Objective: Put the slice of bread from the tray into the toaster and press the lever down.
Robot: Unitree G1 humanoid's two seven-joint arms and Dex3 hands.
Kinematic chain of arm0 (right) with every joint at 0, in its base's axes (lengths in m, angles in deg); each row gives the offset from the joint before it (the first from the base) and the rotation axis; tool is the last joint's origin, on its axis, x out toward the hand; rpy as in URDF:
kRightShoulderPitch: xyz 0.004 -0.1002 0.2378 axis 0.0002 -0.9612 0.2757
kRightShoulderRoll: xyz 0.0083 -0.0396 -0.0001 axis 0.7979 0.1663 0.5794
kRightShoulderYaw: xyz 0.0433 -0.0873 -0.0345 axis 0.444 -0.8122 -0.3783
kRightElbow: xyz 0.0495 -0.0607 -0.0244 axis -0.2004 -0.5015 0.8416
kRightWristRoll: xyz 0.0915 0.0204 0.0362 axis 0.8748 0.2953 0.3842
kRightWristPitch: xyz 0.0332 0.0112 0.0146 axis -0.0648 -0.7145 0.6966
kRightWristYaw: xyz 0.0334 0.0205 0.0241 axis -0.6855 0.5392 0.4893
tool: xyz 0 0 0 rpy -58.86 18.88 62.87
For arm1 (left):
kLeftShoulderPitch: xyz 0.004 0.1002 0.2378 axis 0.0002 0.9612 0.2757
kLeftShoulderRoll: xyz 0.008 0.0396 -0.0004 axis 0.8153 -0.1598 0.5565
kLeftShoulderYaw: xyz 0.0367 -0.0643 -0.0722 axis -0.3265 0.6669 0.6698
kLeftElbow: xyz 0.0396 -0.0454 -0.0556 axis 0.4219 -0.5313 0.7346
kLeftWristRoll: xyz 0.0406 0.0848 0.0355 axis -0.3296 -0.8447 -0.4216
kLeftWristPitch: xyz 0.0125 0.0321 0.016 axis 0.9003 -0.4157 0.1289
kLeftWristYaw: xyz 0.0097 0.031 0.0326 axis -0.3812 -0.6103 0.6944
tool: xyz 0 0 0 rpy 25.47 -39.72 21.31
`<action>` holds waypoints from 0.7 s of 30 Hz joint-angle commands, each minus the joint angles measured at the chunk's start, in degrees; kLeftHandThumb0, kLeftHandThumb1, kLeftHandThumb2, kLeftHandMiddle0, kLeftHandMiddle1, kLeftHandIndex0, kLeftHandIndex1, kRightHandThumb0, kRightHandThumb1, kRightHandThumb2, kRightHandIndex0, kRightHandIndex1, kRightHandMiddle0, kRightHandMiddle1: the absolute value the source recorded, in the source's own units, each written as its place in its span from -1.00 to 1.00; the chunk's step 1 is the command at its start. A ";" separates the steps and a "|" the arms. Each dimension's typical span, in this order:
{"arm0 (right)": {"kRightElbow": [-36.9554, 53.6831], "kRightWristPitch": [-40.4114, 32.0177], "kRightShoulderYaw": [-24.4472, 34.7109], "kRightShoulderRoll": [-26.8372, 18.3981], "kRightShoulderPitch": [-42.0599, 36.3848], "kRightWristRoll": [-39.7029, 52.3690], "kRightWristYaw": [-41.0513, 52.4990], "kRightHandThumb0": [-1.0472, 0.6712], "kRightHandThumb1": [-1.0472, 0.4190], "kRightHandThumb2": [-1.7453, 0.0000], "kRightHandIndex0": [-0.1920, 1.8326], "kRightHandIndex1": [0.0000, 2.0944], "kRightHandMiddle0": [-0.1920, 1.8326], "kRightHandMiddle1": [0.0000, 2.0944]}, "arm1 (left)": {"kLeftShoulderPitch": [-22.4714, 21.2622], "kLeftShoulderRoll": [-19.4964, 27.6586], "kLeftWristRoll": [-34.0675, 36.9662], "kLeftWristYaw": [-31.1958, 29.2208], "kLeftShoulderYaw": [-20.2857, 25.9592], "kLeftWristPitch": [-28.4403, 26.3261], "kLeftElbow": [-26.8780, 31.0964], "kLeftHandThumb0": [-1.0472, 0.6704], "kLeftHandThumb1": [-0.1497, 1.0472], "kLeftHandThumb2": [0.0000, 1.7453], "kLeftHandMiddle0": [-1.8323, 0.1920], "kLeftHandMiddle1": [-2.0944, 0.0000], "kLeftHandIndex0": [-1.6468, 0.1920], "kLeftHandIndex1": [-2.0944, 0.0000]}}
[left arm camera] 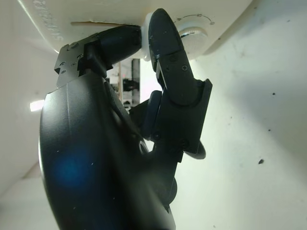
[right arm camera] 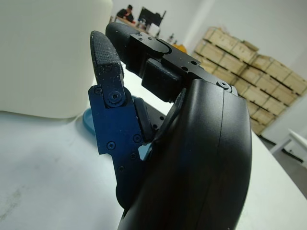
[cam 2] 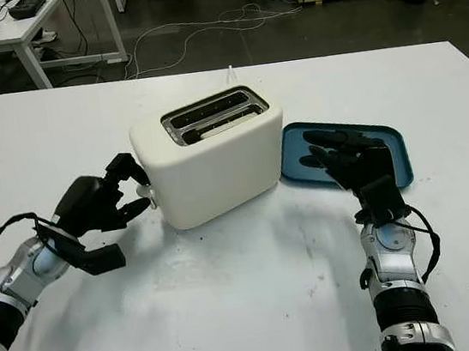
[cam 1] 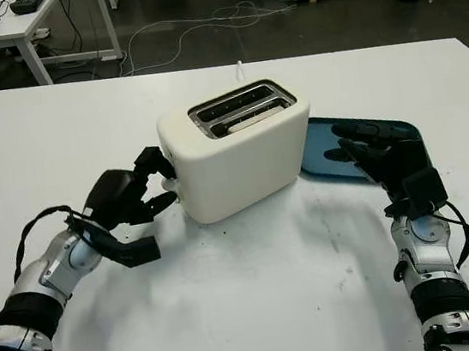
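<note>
On the white tabletop [cam 1: 260, 302] stands a cream-white, rounded two-slot toaster [cam 1: 236, 154], turned at an angle, with a pale slice of bread [cam 1: 251, 119] sitting in its nearer slot; the further slot looks dark. At the toaster's end wall nearest the left arm, the black three-fingered left hand [cam 1: 125, 198] is pressed up close, its fingers [left arm camera: 165, 57] curled around the small white lever [cam 1: 169, 182] that sticks out low on that wall. From the left wrist view one fingertip lies on top of the lever and another closes against it from the other side, so the lever is pinched between them, just beside a round white knob [left arm camera: 192, 28]. Behind and beside the toaster's other end lies a flat, dark teal rectangular tray [cam 2: 390, 142] with rounded corners. The black right hand [cam 2: 353, 160] hovers over this tray's near part, open and holding nothing, its fingers [right arm camera: 108, 62] pointing away from the robot and left toward the toaster. The toaster and tray sit just beside each other, the tray partly hidden behind the toaster in the left eye view. A thin white cord [cam 1: 239, 68] runs back from the toaster over the tabletop's far edge.
</note>
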State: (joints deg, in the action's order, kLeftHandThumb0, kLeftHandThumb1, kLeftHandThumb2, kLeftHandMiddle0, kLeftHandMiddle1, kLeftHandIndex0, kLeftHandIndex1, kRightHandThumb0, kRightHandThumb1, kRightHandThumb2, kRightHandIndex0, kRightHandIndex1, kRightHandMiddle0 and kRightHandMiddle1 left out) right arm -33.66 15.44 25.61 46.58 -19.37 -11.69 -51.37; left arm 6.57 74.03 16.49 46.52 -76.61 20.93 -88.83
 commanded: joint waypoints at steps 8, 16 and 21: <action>-0.19 0.75 0.79 -1.57 0.93 -0.03 -0.43 -0.40 -0.81 1.00 0.46 -0.85 0.38 -1.00 | 1.14 -4.89 -2.42 0.84 -1.38 -0.80 1.66 -1.00 0.79 -0.19 -0.66 -0.67 -0.46 -0.67; 0.94 -0.23 1.16 -1.80 0.82 0.65 -0.03 -0.37 -0.78 1.00 0.46 -0.85 0.37 -1.00 | 1.00 -7.24 -2.80 2.01 -2.17 -1.99 0.59 -1.00 0.79 -0.21 -0.59 -0.67 -0.39 -0.67; 0.73 -0.32 1.15 -1.76 0.61 0.83 0.29 -0.39 -0.79 1.00 0.46 -0.84 0.38 -1.00 | -1.96 -13.17 -8.42 3.48 -8.11 -9.53 -11.66 -1.00 0.79 -0.19 -0.52 -0.64 -0.36 -0.61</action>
State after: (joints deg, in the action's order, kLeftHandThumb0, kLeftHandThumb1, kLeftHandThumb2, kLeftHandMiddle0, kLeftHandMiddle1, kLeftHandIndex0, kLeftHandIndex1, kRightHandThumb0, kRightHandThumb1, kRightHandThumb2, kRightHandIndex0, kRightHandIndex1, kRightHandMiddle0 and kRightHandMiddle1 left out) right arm -33.28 15.41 26.57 45.11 -19.37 -11.48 -51.24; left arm 4.57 67.14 16.02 53.70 -77.73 15.73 -95.56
